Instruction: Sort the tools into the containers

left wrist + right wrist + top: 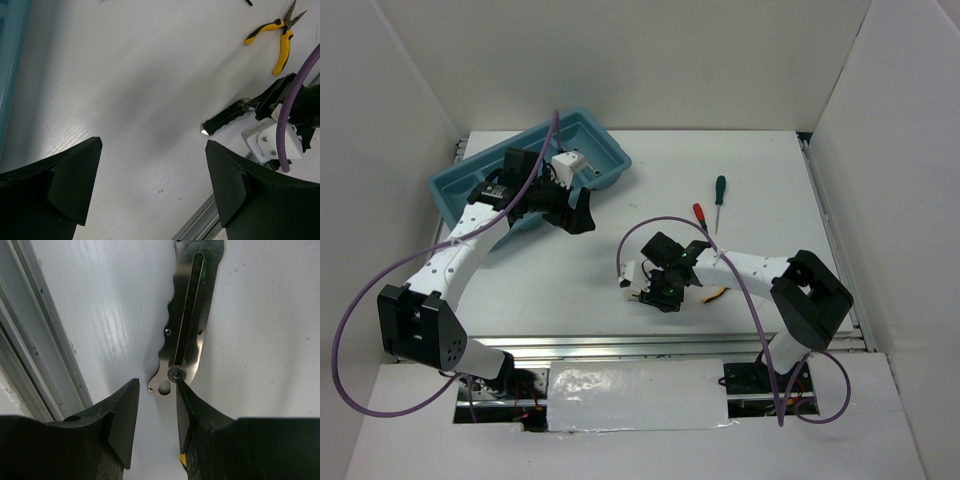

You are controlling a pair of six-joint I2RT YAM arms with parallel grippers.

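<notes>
The grey folding knife (192,315) lies on the white table just ahead of my right gripper (156,390). Its jaws stand a little apart, and the right fingertip touches the knife's pivot end. The knife also shows in the left wrist view (225,120). The yellow pliers (282,42) lie beside my right arm (750,268). The green screwdriver (719,190) and red screwdriver (700,215) lie at the back right. My left gripper (575,215) is open and empty above bare table, beside the light blue tray (535,160). The silver rod is in the tray.
A metal rail (620,350) runs along the table's near edge, close to my right gripper (645,290). White walls enclose the table on three sides. Purple cables loop over both arms. The tray's edge (10,65) is at the left of the left wrist view.
</notes>
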